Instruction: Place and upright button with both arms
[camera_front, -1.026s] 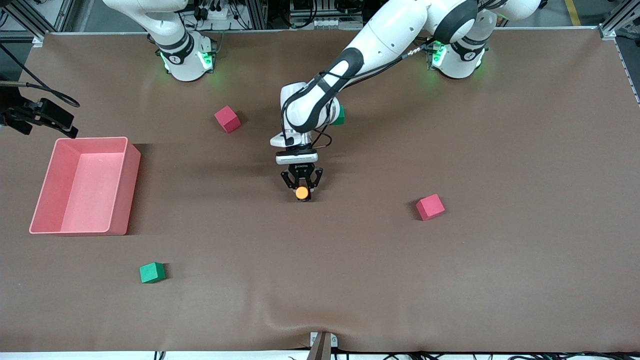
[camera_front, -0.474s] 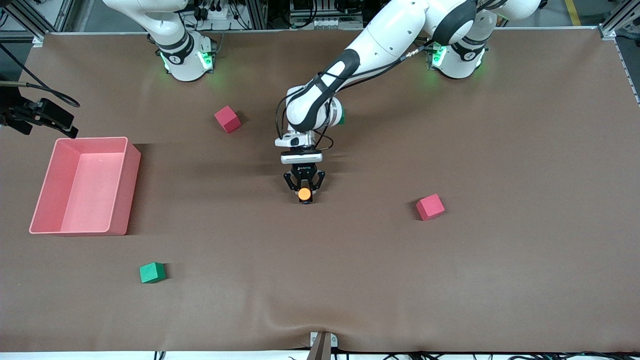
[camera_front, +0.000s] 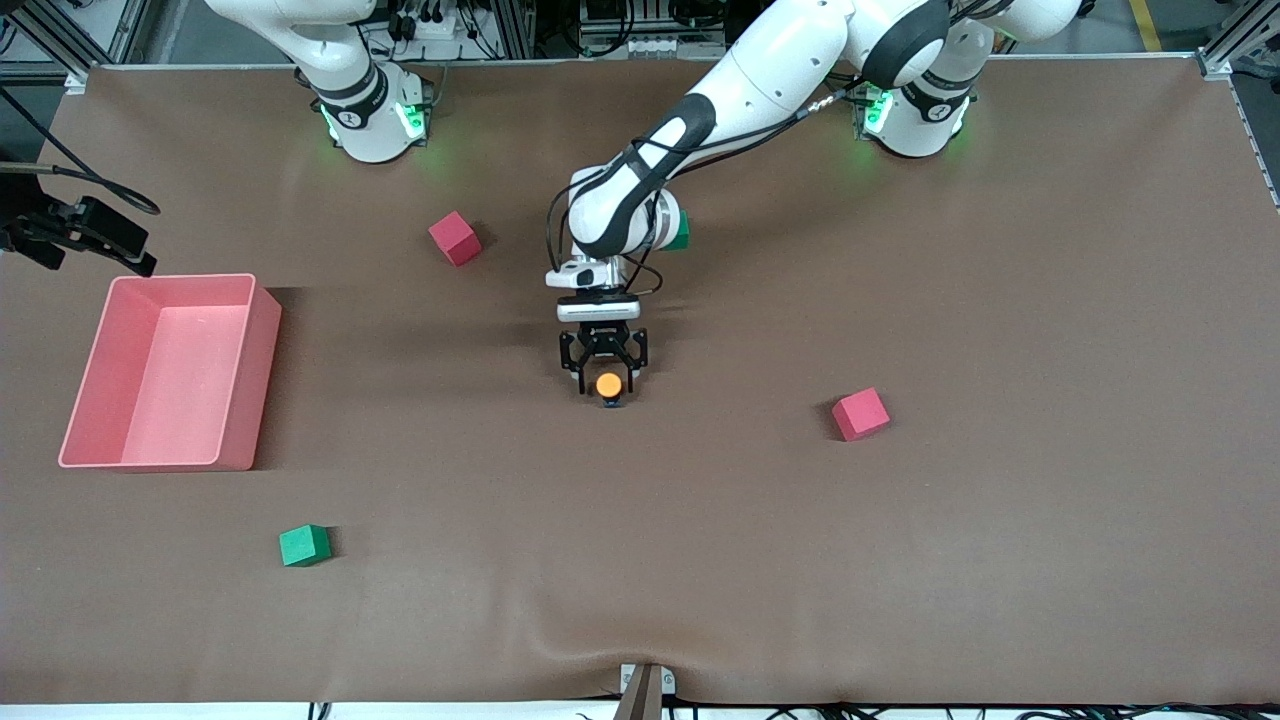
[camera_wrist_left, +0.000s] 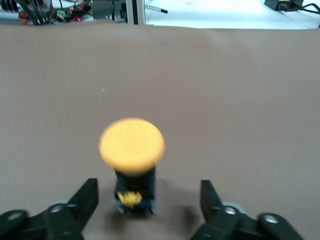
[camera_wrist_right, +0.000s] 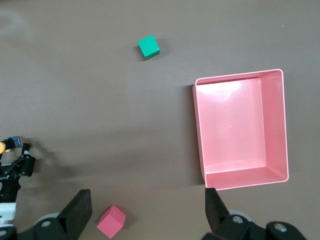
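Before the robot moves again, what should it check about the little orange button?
1. Button standing up, orange cap on top: ok.
2. Left end effector let go: ok, fingers open, a gap on each side of the button.
3. Button resting on the table by itself: ok, its base sits on the brown cover.
4. Nothing close enough to knock it: ok, the red cube lies well apart, toward the left arm's end.
5. Right end effector out of the way: ok, it waits open, high over the pink bin.
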